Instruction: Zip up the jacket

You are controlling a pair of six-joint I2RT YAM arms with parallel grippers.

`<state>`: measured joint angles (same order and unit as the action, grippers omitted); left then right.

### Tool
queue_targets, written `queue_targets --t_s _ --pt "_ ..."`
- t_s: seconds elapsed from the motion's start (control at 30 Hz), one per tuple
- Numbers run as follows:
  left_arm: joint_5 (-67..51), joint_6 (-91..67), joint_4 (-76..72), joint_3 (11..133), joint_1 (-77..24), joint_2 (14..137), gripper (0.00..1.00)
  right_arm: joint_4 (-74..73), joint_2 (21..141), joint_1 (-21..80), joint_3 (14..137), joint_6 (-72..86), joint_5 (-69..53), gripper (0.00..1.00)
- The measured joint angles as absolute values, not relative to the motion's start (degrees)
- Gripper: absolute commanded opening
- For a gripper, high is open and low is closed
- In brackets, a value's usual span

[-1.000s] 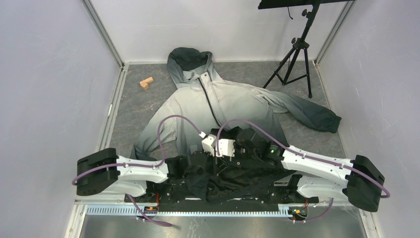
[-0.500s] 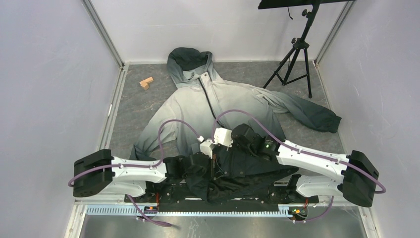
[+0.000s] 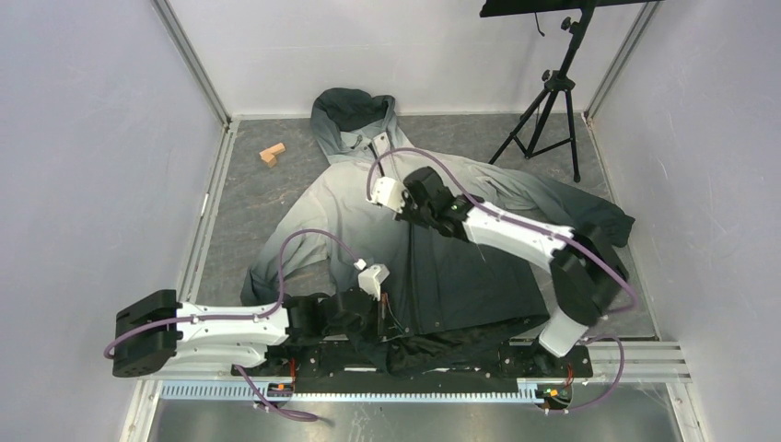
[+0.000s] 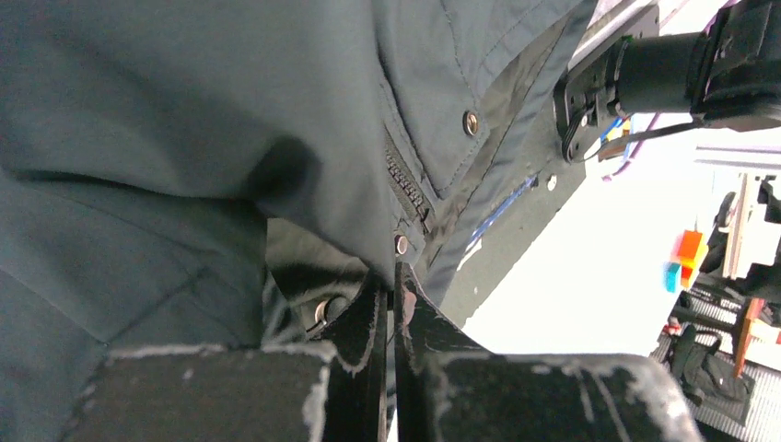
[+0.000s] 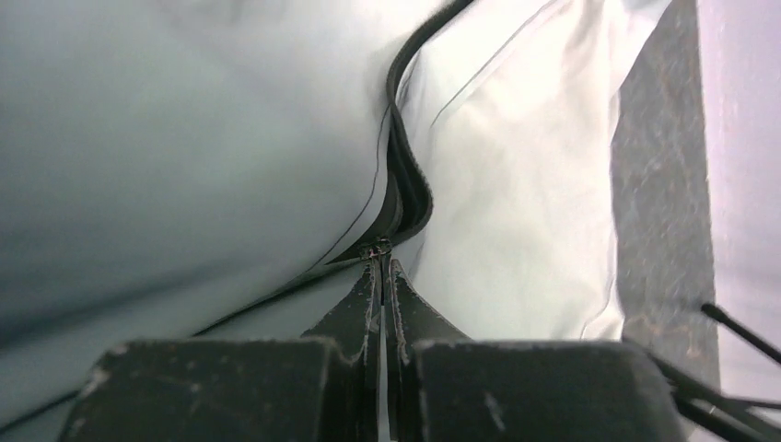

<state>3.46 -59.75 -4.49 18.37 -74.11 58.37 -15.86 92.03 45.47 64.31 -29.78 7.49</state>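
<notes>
The jacket (image 3: 350,198) lies flat on the grey floor, hood at the far side, pale grey fading to charcoal at the hem. Its dark centre zipper (image 3: 394,198) runs from collar to hem. My right gripper (image 3: 402,210) is at chest height on the zipper line; in the right wrist view it (image 5: 382,265) is shut on the zipper pull (image 5: 378,248), with the zipper still parted above it. My left gripper (image 3: 379,308) is at the hem; in the left wrist view it (image 4: 394,287) is shut on the dark hem fabric (image 4: 368,241) beside the zipper teeth (image 4: 405,180).
A small wooden block (image 3: 271,154) lies at the far left of the floor. A black tripod (image 3: 550,101) stands at the far right. White walls enclose the floor on three sides. The jacket's right sleeve (image 3: 589,214) stretches toward the right wall.
My right gripper has moved from the hem far up the jacket front to chest height, closing the zipper behind it. My left gripper stayed at the hem, and the lower front now lies flatter.
</notes>
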Motion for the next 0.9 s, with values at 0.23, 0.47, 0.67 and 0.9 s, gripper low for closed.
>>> queue_targets --t_s 0.23,0.47,0.67,0.9 --pt "1.15 -59.70 4.38 22.65 -75.79 56.71 0.02 -13.08 109.23 43.40 81.91 -34.28 8.23 0.00" --pt "-4.10 -59.53 7.46 26.35 -76.44 60.73 0.02 -8.67 123.98 41.15 99.59 -39.83 10.39 0.00" --pt "-8.16 -58.76 9.21 26.28 -76.66 62.67 0.02 -3.01 133.29 38.81 108.01 -44.10 12.08 0.00" --pt "-13.96 -56.84 8.86 26.57 -76.71 69.17 0.02 2.20 143.06 37.56 119.61 -46.68 11.18 0.00"
